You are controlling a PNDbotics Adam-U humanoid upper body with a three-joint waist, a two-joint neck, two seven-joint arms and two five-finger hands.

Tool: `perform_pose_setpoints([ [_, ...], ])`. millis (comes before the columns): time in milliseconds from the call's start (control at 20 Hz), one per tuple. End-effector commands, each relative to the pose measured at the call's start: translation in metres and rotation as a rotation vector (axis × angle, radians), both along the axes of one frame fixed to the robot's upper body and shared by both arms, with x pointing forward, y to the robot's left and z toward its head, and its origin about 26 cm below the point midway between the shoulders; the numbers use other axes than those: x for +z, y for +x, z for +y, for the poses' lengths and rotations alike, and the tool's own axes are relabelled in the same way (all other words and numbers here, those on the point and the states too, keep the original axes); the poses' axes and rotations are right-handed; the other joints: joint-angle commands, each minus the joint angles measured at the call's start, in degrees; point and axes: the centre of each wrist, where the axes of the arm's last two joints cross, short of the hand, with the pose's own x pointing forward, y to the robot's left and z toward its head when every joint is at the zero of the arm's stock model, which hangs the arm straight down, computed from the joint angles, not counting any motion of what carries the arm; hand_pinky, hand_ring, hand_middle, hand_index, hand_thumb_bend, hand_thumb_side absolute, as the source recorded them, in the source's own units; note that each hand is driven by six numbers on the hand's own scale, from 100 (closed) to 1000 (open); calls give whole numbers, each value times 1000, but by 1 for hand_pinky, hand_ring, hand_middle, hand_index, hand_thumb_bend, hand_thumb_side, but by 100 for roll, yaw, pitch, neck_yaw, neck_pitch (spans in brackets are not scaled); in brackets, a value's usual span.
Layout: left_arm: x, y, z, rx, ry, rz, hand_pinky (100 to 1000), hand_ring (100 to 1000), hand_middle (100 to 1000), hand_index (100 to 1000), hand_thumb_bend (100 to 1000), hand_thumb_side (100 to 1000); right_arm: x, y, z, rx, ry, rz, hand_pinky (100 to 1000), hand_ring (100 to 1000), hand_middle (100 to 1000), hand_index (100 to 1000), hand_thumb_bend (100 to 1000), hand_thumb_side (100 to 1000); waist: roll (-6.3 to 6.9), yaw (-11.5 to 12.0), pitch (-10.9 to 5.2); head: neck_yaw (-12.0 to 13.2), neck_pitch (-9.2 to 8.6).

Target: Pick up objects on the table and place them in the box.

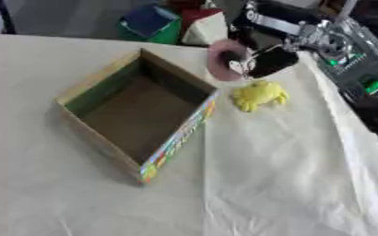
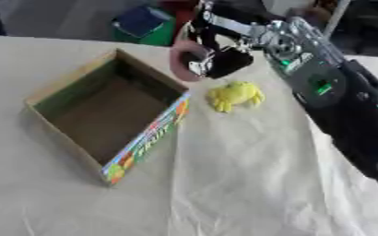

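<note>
An open cardboard box (image 1: 85, 88) with a colourful printed side lies on the white cloth, empty inside. A pink ring-shaped object (image 1: 222, 60) hangs above the table just past the box's far right corner, and my right hand (image 1: 265, 60) is shut on it, the arm coming in from the upper right. A yellow crab-like toy (image 1: 259, 95) lies on the cloth right of the box, just below the hand. My left hand shows in neither view.
The table runs on to the right beyond my right arm (image 2: 337, 92). Beyond the far edge stand blue, green and red items (image 1: 156, 20). Bare cloth (image 1: 289, 184) spreads in front of the box and to its right.
</note>
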Motion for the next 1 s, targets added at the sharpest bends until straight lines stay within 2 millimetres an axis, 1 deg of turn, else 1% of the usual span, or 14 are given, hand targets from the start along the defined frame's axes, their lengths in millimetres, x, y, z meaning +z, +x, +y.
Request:
perform_pose_setpoints([
  [50,8,-1,-2,-17,10,-25,527,631,617,743,100,920,8,5,15,18,-7,-43,605,492,206,485,100,277,48,12,-114,-54,-43],
  [250,8,-1,-3,-21,9,-24,526,631,616,743,100,921,0,15,35,44,-21,-35,607,492,206,486,100,276,59,30,-113,-87,-56],
  [450,7,0,-4,-25,6,-22,526,630,616,742,100,922,-7,20,57,75,-14,-39,610,494,207,489,100,278,66,34,-103,-114,-85],
  [600,8,0,-5,-30,5,-23,526,630,616,741,100,922,-18,23,71,94,-26,-22,611,495,207,489,100,271,69,42,-91,-141,-108],
  [850,8,0,-5,-34,3,-26,526,630,617,741,100,923,-40,30,88,103,-37,26,619,517,240,523,100,253,79,54,-69,-157,-98],
  [1000,8,0,-5,-35,3,-26,526,630,617,741,100,923,-46,32,92,103,-53,30,620,523,249,530,100,248,81,55,-61,-163,-90],
])
